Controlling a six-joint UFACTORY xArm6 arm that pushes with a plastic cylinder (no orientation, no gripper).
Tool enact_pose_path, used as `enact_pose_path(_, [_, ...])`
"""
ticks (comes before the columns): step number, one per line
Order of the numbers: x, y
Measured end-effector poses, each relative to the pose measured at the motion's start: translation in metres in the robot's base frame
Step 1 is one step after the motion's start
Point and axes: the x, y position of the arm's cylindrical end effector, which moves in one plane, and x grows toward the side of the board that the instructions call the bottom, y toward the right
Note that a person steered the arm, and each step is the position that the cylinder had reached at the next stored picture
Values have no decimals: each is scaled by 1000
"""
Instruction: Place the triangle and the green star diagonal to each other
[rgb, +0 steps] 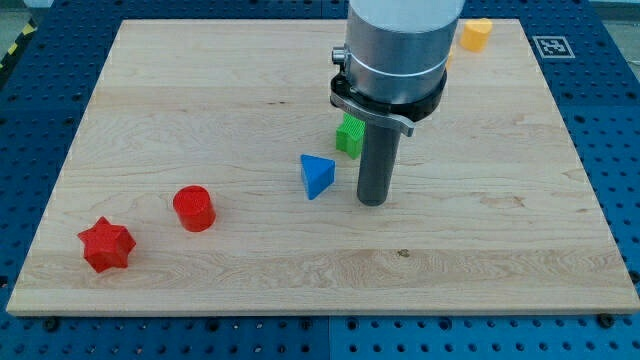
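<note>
the step in hand is judged to be the final setting of the two blocks against each other, and it looks nearly done. the triangle (317, 176), a blue wedge with its point turned toward the view's bottom, lies near the middle of the board (200, 80). the green star (350, 135) sits just up and to the view's right of it, partly hidden behind the rod, so its full outline cannot be made out. the two are close, corner toward corner, and whether they touch cannot be told.

my tip (372, 203) is planted on the board just to the view's right of the triangle and below the star, apart from both by a narrow gap. no jaws are carried by this tool; it is a plain rod, clamped on nothing.

if a cleaner diagonal is wanted, a short nudge on the triangle toward the view's left or bottom is called for, with the star left alone.

a red star (106, 245) and a red cylinder (194, 208) lie well apart at the view's lower left, and a yellow block (475, 34) sits at the top right.
</note>
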Motion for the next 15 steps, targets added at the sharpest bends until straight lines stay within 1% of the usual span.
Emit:
enact_pose_path(4, [0, -50])
enact_pose_path(10, [-25, -64])
enact_pose_path(11, [-11, -58])
enact_pose_path(12, [23, -36])
enact_pose_path(13, [49, -20])
enact_pose_path(14, [50, -20])
enact_pose_path(15, [50, -5])
